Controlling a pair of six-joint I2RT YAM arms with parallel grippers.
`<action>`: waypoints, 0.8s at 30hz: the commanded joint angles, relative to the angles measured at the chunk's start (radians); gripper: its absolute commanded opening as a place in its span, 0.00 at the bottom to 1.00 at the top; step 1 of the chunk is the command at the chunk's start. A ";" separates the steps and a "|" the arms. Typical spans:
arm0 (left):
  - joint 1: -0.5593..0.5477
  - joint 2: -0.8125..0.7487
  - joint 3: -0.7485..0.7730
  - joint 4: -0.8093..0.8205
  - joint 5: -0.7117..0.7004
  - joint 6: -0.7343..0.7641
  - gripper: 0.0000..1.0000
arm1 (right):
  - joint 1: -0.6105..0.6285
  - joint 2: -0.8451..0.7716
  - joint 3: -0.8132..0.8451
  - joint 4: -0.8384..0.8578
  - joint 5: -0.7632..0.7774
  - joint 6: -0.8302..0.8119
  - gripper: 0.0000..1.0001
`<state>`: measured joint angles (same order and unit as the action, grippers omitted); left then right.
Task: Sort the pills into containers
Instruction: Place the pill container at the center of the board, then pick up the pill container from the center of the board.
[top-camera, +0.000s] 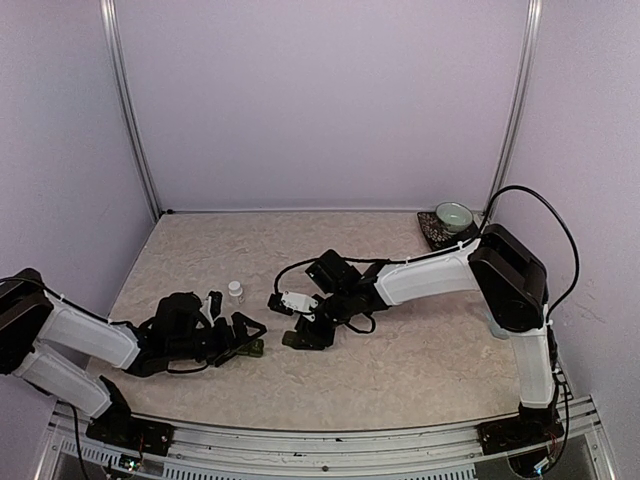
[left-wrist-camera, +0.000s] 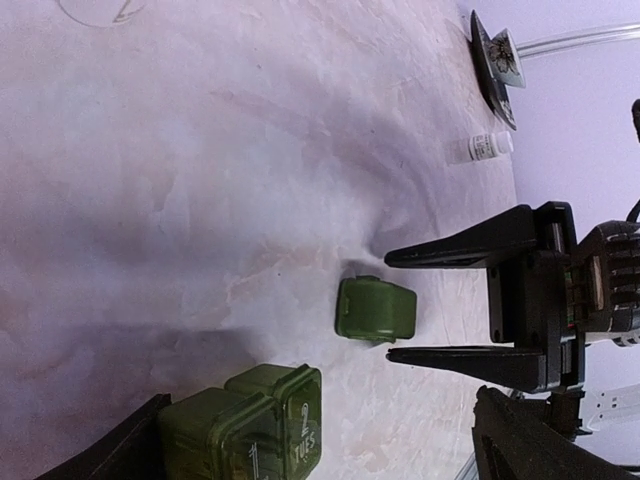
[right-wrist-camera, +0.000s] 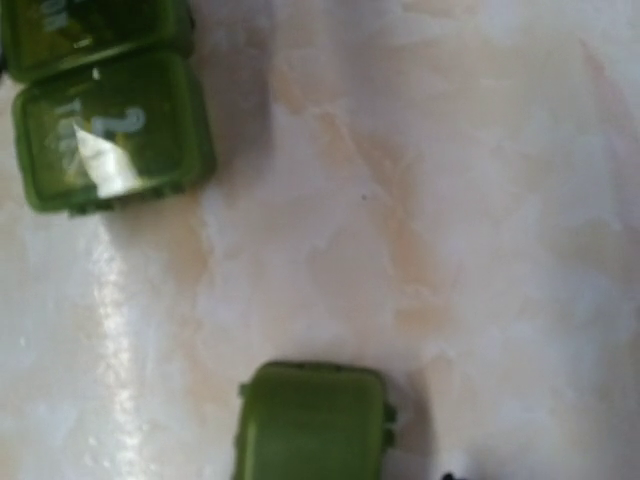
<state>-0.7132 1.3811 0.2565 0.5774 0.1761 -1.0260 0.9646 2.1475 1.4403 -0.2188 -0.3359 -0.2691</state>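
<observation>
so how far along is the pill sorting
Done: nothing visibly; no pills show, and the joined pair of dark green plastic lidded compartments looks shut. In hand: a separate green compartment lies at the tips of the open right end effector; the left end effector stands open by the pair. Left: the small white bottle stands apart; all sorting.

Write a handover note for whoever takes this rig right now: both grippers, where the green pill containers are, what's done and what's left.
Left gripper: jaws wide open, the joined pair of green containers between them, unclamped.
Right gripper: jaws apart, tips flanking the single green container, no grip.
Small white bottle stands just beyond them.
Done: nothing that shows; no pills in view, lids look shut.
Left: find the pills, open the lids, sort them in.
</observation>
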 joint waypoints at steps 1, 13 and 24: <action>0.009 -0.032 0.013 -0.167 -0.081 0.037 0.99 | -0.004 -0.026 0.019 -0.001 -0.002 0.001 0.52; 0.015 -0.088 0.015 -0.239 -0.119 0.057 0.99 | -0.004 0.032 0.102 -0.061 -0.026 -0.006 0.50; 0.023 -0.202 0.001 -0.289 -0.175 0.051 0.99 | -0.004 0.079 0.150 -0.133 -0.044 -0.019 0.49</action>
<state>-0.6979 1.2057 0.2646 0.3298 0.0315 -0.9863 0.9642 2.2074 1.5703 -0.3023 -0.3576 -0.2745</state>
